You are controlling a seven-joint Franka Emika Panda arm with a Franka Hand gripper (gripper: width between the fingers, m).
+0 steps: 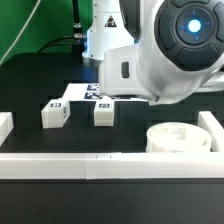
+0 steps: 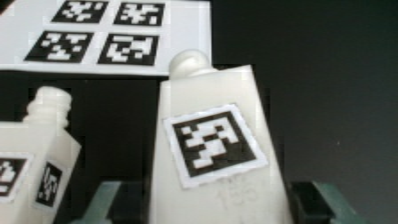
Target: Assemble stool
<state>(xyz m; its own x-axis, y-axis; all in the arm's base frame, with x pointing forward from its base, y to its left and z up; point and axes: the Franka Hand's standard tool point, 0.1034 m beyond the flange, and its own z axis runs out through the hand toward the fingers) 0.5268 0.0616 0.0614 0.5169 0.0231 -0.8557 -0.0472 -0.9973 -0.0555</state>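
Observation:
In the wrist view a white stool leg [image 2: 214, 130] with a black-and-white tag lies lengthwise between my fingers. My gripper [image 2: 222, 192] is closed on its near end. The left finger [image 2: 114, 202] is against one side of the leg and the right finger [image 2: 331, 202] is against the other. A second leg [image 2: 36, 155] lies beside it. In the exterior view two legs [image 1: 55, 115] [image 1: 104, 113] sit on the black table and the round seat [image 1: 180, 137] lies at the exterior view's right. The arm [image 1: 160, 55] hides my fingers there.
The marker board [image 2: 98, 35] lies just beyond the legs' tips; it also shows in the exterior view [image 1: 96, 92]. Long white border rails run along the front [image 1: 90, 165] and stand at both sides [image 1: 5, 127] [image 1: 212, 125].

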